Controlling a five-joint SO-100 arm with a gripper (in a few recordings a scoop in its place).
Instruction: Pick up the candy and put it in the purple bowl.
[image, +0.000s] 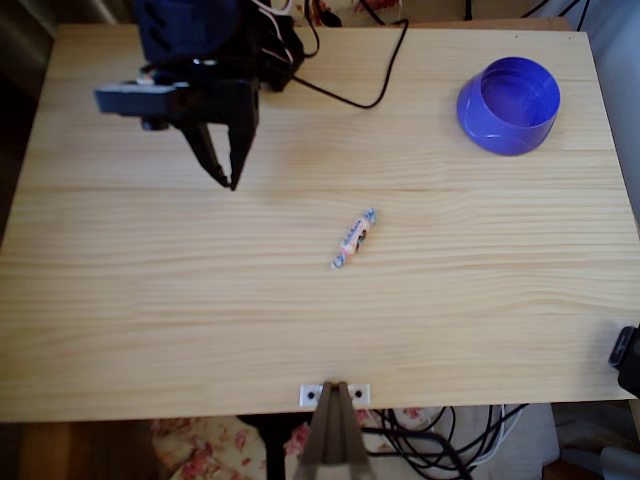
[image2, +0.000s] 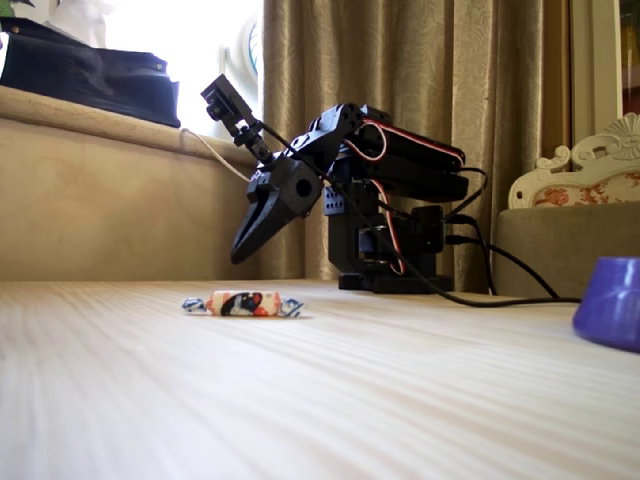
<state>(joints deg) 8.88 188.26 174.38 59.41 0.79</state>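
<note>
In the fixed view we first see the candy (image2: 243, 303) lying flat on the wooden table (image2: 330, 400), nothing touching it. From above, the candy (image: 353, 238) sits near the middle of the table, a little slanted. Farther back we see the black gripper (image2: 240, 255) hanging in the air, tip pointing down, its two fingers shut and holding nothing (no gap at the tips). The purple bowl (image: 509, 104) stands well apart, by the far right corner.

A home: curtains (image2: 420, 90), carved sofa (image2: 590, 190).
</note>
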